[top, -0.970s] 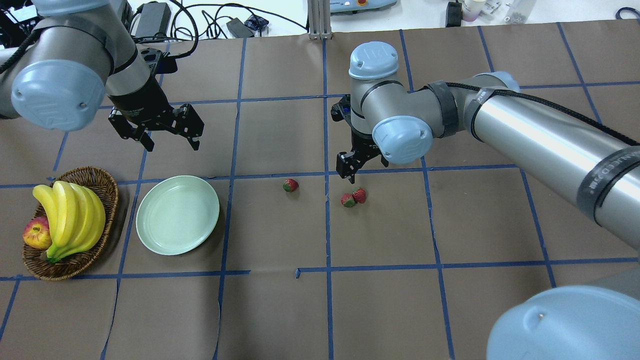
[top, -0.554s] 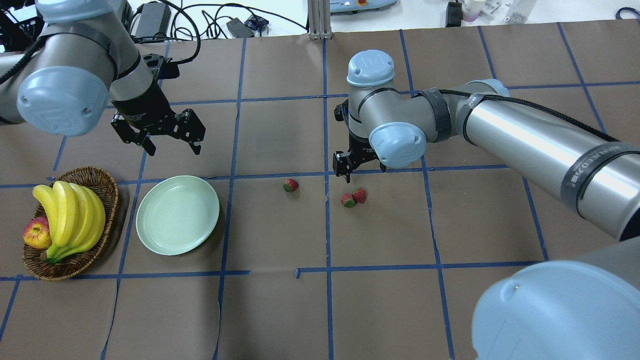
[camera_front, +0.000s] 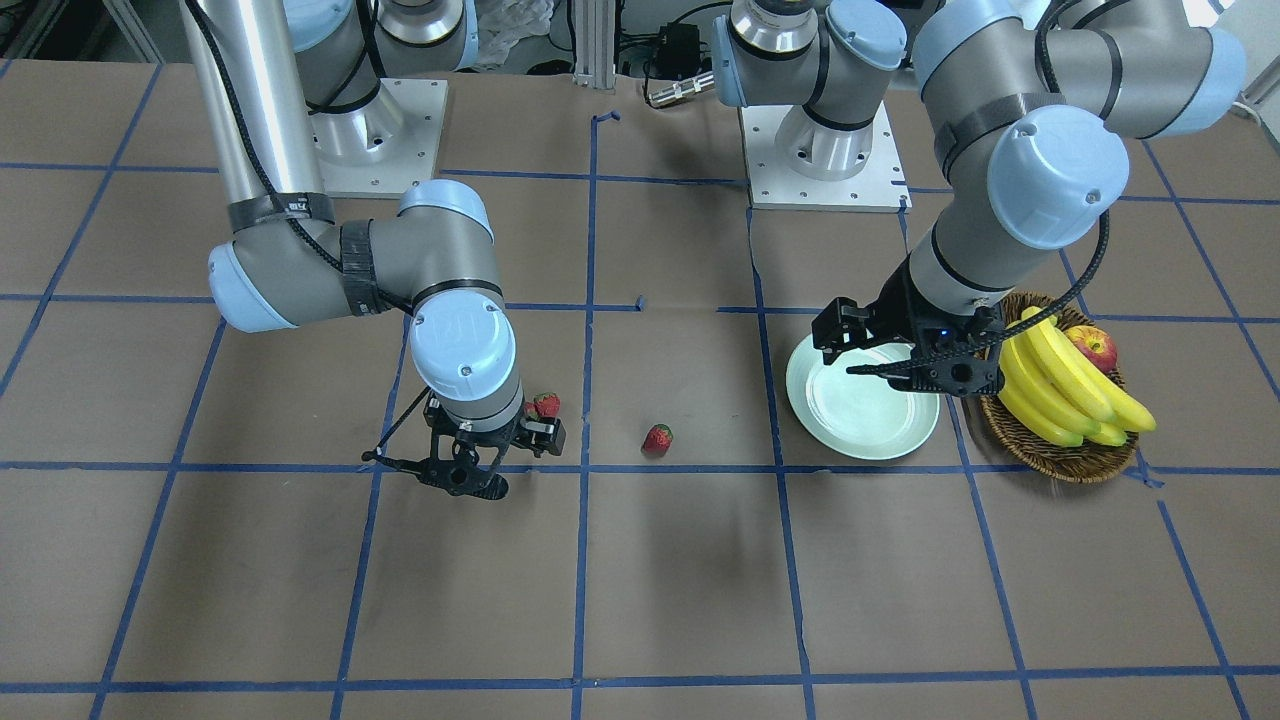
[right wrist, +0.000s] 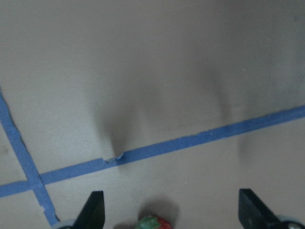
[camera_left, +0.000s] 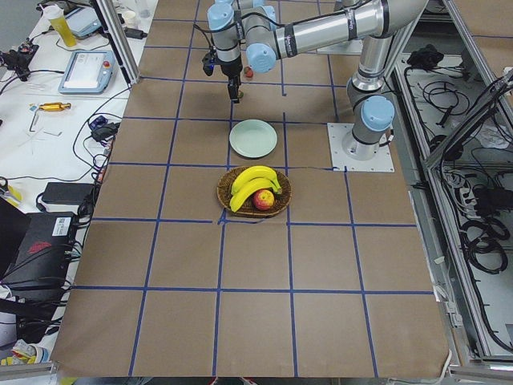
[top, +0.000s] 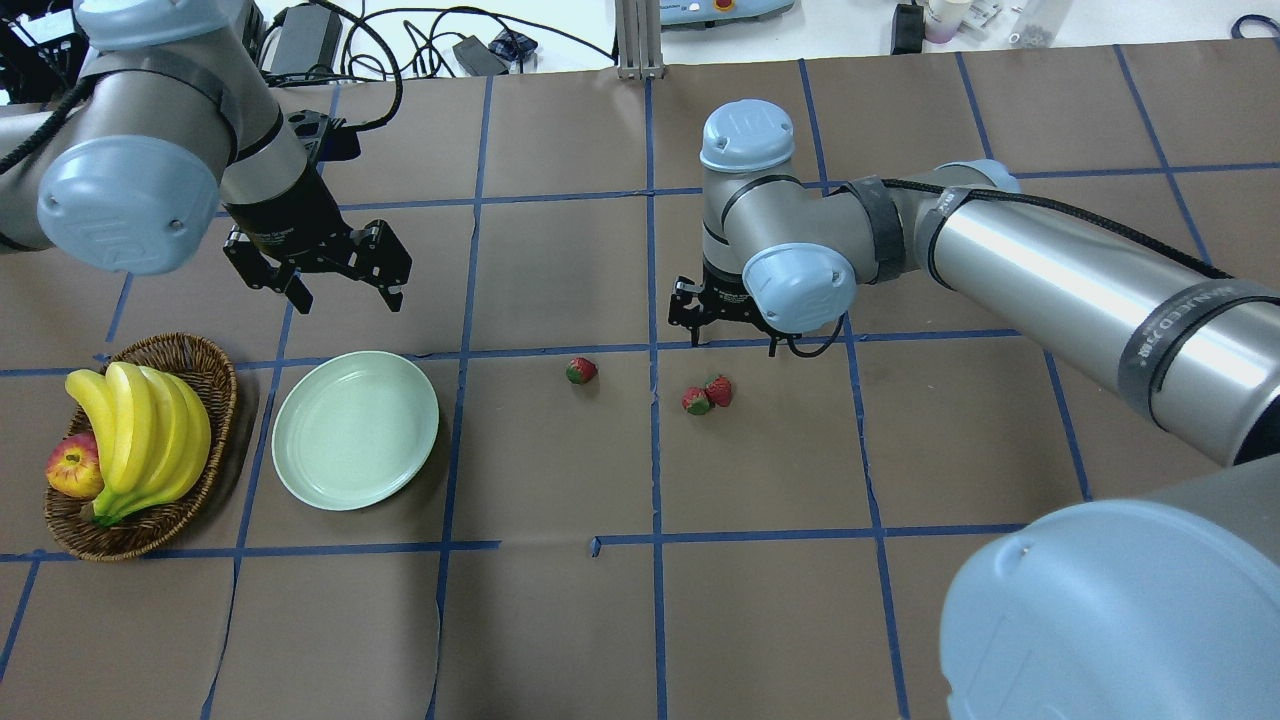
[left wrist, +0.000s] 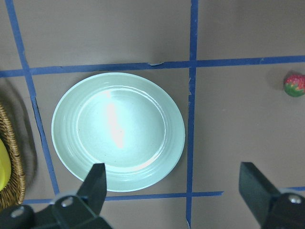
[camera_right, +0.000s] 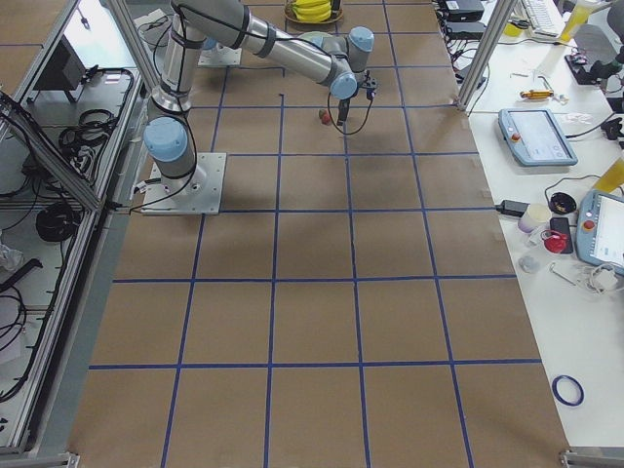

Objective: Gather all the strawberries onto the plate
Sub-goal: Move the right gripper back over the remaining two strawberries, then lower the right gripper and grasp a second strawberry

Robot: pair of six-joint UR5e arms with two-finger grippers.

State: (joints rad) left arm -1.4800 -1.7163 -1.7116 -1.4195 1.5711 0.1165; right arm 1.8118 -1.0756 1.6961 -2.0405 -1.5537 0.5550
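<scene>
Three strawberries [top: 581, 371] lie unmoved; right fingers [top: 695, 322], released like left fingers [top: 296, 288], have swivelled

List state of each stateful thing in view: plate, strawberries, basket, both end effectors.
plate: empty, flat on the table
lone strawberry: on the table, ungrasped
strawberry pair: on the table, touching each other, ungrasped
basket: holds bananas and an apple
left end effector: open, empty, above the plate
right end effector: open, empty, above the table just past the strawberry pair
</scene>
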